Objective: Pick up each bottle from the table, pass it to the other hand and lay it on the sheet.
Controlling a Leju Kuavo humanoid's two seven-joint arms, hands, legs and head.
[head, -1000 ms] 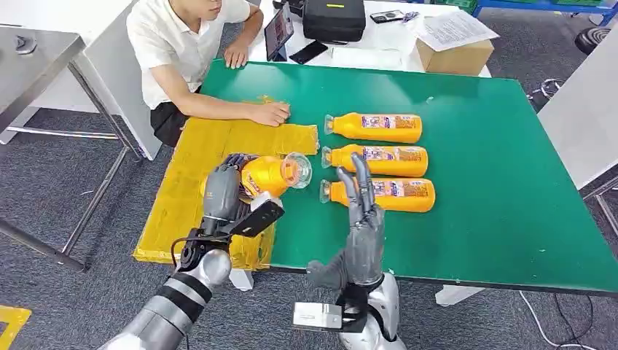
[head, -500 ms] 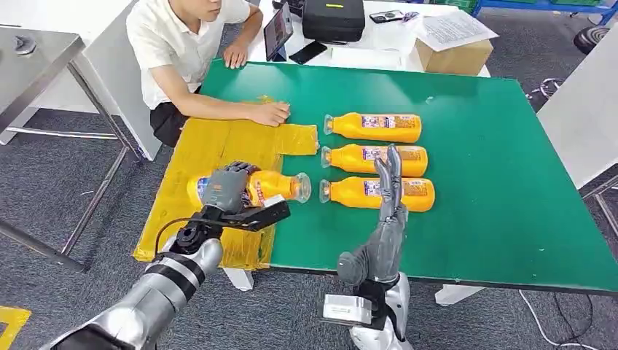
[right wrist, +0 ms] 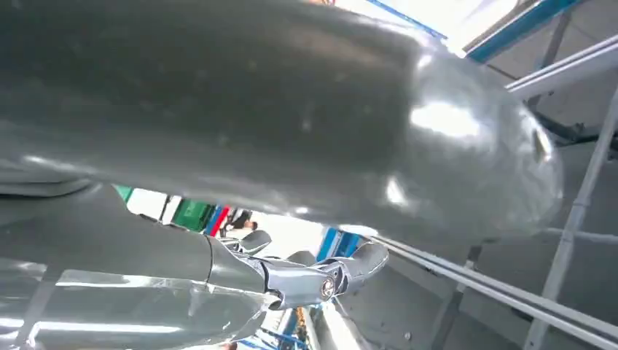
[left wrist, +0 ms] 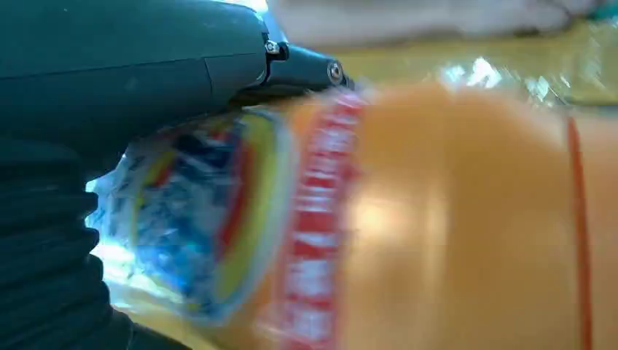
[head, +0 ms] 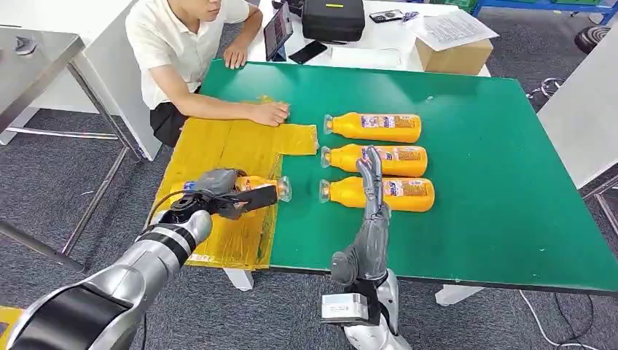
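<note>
The held bottle (head: 251, 186) lies on its side low over the yellow sheet (head: 218, 146), left of centre in the head view, its mouth pointing right toward the green table (head: 474, 131). The left hand (head: 216, 182) is wrapped over its labelled middle, a grip at the balance point that keeps it level for laying down. In the left wrist view the orange body (left wrist: 452, 219) fills the picture with dark fingers (left wrist: 146, 73) curled over the label; whether the bottle already rests on the sheet is hard to judge, since the hand hides the contact line.

Three more bottles lie in a neat column on the table at centre, mouths all facing the sheet: far bottle (head: 375, 127), middle bottle (head: 379, 157), near bottle (head: 382, 194). The right hand (head: 373, 186) stands upright above the near bottle, fingers straight and holding nothing, seemingly poised to take it next.

At the upper left, a person's hand (head: 271, 113) presses the sheet's far edge, probably to keep it flat.
</note>
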